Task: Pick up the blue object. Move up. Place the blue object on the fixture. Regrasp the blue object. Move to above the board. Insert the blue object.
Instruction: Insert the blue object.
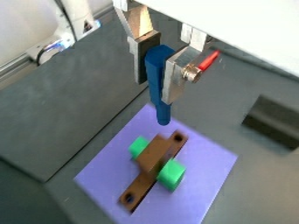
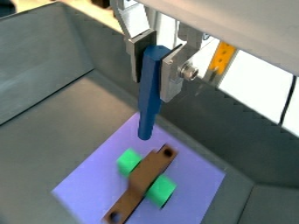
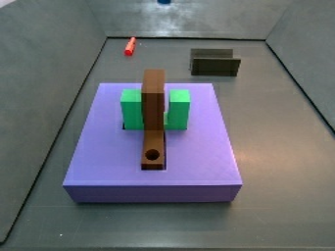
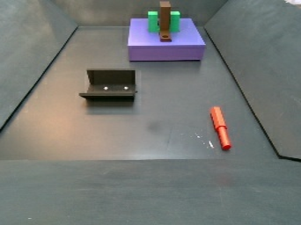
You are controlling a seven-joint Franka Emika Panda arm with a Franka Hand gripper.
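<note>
Gripper (image 1: pixel 160 70) clenched on blue object (image 1: pixel 162 80), peg hanging vertical, high above the board (image 3: pixel 152 147); only its tip shows at top edge in a side view. Step judged: move above board, then insert. Centre peg tip over the round hole (image 3: pixel 153 156) at the brown bar (image 3: pixel 155 118) end, keep it plumb, descend slowly. Red peg (image 4: pixel 220 128) and fixture (image 4: pixel 109 85) lie apart on floor.
</note>
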